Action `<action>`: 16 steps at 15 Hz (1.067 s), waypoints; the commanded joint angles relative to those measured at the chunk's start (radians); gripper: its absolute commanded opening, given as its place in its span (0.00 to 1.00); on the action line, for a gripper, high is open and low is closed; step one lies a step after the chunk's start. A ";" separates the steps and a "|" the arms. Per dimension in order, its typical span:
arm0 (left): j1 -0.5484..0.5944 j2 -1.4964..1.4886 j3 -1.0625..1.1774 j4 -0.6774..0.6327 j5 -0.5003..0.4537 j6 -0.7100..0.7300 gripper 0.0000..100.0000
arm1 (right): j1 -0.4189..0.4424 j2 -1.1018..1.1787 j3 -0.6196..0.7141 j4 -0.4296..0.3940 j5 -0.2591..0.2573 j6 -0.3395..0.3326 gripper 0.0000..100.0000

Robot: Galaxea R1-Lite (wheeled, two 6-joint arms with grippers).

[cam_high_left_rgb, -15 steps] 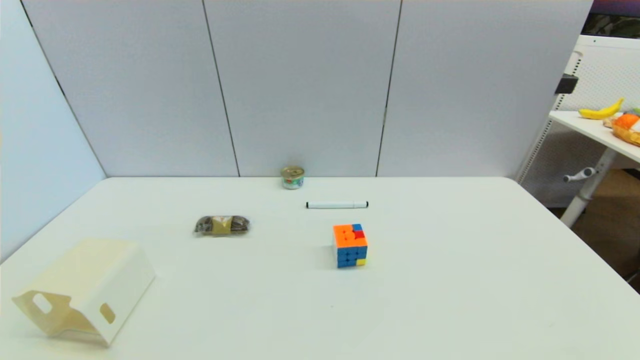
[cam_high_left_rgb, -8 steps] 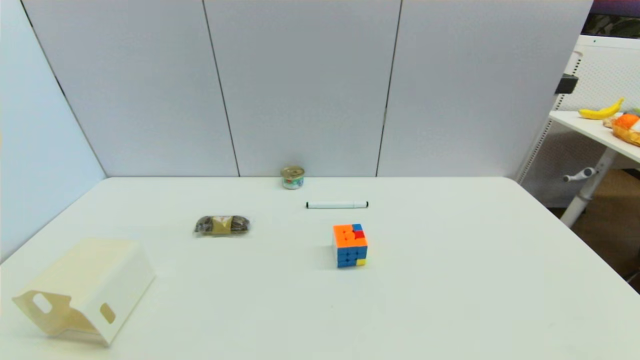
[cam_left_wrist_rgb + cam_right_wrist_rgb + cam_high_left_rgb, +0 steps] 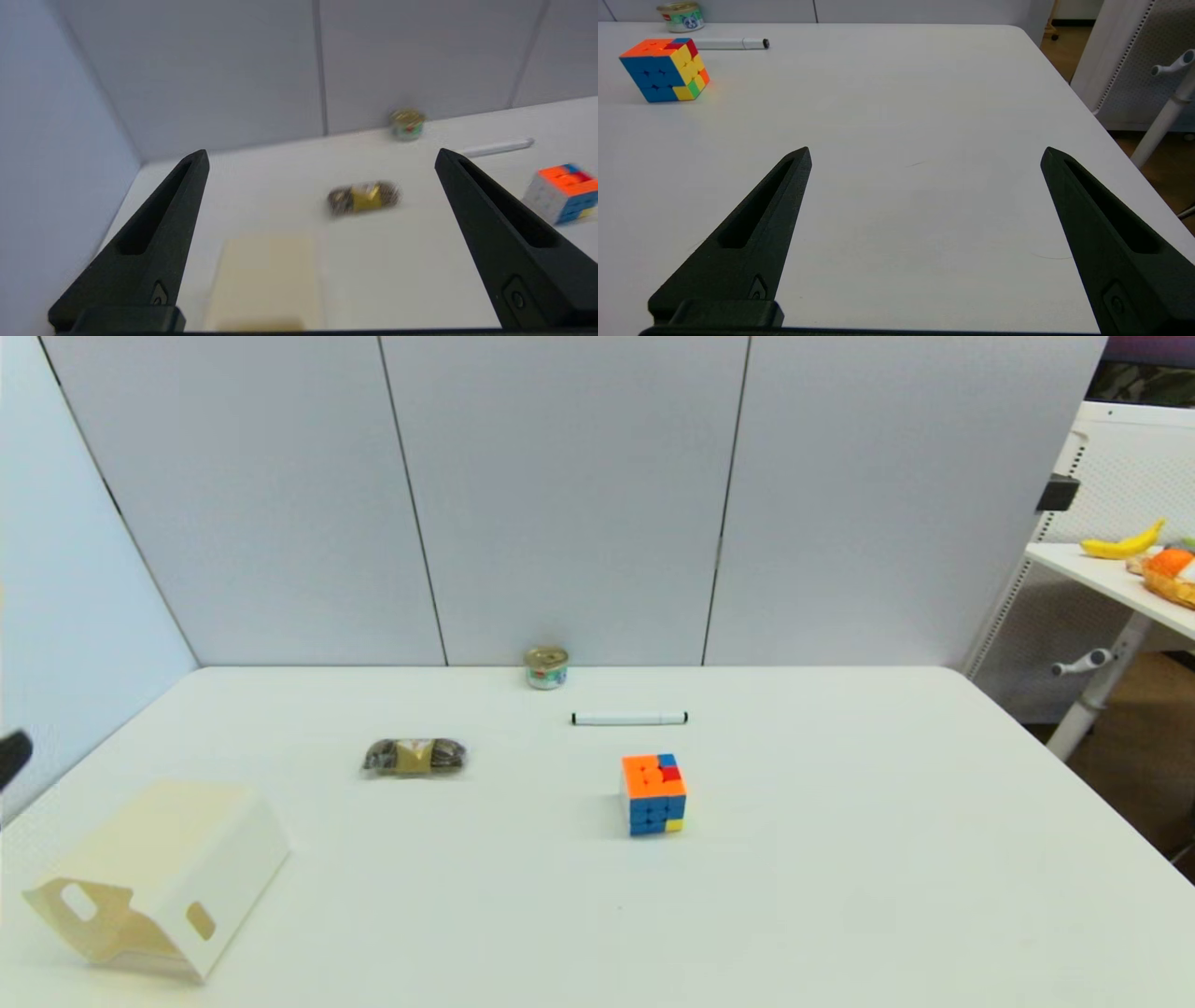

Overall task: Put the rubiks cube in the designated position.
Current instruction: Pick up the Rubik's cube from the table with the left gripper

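A scrambled rubiks cube (image 3: 653,793) sits flat on the white bench (image 3: 840,859), orange face up, blue face forward; untouched.

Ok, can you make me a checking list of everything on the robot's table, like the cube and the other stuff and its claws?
Surface: white table, mostly bare.
Job's things: rubiks cube sits flat near the middle, nothing touching it; no marked spot for it seen.
Clutter: marker pen lies just behind the cube; small tin can by the back wall; brown wrapped snack packet left of the cube; cream cardboard box with cut-out holes at the near left.
Grippers: left gripper open, held above the box; right gripper open, over bare table on the right; both empty.
Cables: nothing seen.
Surroundings: grey panel walls; side table with a banana at right.
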 commanded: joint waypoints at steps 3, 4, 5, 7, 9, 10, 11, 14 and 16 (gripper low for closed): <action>-0.320 0.649 -0.449 0.014 -0.193 0.152 1.00 | 0.000 0.001 -0.001 -0.001 0.000 0.000 1.00; -0.367 0.708 -0.446 0.014 -0.211 0.150 1.00 | 0.000 0.001 0.001 -0.001 0.000 0.000 1.00; -0.415 0.752 -0.466 0.017 -0.240 0.152 1.00 | 0.000 0.001 -0.001 -0.001 0.000 0.000 1.00; -0.467 0.846 -0.513 0.047 -0.286 0.158 1.00 | 0.000 0.001 -0.001 -0.001 0.000 0.000 1.00; -0.498 0.930 -0.544 0.052 -0.331 0.195 1.00 | 0.000 0.001 0.001 -0.001 0.000 0.000 1.00; -0.507 0.975 -0.559 0.064 -0.348 0.227 1.00 | 0.000 0.001 -0.001 -0.001 0.000 0.000 1.00; -0.522 1.010 -0.570 0.080 -0.349 0.255 1.00 | 0.000 0.001 -0.001 -0.001 0.000 0.000 1.00; -0.542 1.105 -0.651 0.188 -0.351 0.334 1.00 | 0.000 0.001 -0.001 -0.001 0.000 0.000 1.00; -0.556 1.166 -0.716 0.276 -0.354 0.366 1.00 | 0.000 0.001 -0.001 -0.001 0.000 0.000 1.00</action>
